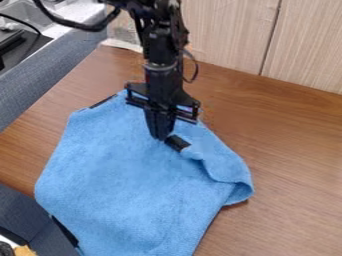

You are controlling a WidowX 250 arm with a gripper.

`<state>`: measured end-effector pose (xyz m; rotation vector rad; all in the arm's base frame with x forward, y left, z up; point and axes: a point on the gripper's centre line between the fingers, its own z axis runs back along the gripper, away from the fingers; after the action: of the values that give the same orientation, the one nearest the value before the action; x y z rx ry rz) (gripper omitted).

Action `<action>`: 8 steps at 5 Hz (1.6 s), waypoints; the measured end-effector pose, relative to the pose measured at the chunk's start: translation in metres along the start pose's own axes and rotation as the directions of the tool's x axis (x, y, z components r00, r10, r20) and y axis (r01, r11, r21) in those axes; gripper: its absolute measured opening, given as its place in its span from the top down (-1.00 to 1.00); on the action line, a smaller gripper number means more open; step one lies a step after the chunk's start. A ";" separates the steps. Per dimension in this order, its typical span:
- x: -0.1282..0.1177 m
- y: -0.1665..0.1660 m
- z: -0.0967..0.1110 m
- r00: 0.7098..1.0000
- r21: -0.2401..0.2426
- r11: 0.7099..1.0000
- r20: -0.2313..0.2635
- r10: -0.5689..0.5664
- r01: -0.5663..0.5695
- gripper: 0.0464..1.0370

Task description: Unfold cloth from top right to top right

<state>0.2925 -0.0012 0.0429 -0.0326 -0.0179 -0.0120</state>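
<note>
Camera view: the blue cloth (123, 170) spreads from the frame's centre to its lower left on the tabletop (287, 145), its folded flap (224, 160) right of centre. The gripper (160, 136) has its 2 fingers (154, 125) pressed together beside the black tab (178, 143); I cannot tell if fabric is between them. Being likely light, limp and unbreakable, it should peel back best from 1 shallow pinch at that tabbed corner.

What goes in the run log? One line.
gripper: shut, at black tab | cloth: on table, folded over at image right | grip on cloth: unclear
</note>
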 end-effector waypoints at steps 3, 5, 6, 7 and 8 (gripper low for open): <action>0.058 -0.024 0.044 0.992 -0.101 0.995 0.122 0.013 -0.001 0.99; 0.080 -0.033 0.017 0.993 -0.097 0.995 0.113 0.016 -0.005 0.99; 0.086 -0.035 0.003 0.994 -0.082 0.996 0.105 0.025 -0.017 0.99; 0.091 -0.041 -0.008 0.993 -0.082 0.996 0.110 0.032 -0.023 0.99; 0.099 -0.043 -0.013 0.994 -0.083 0.996 0.108 0.034 -0.025 0.94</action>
<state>0.3914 -0.0459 0.0332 -0.1151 -0.1263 0.0183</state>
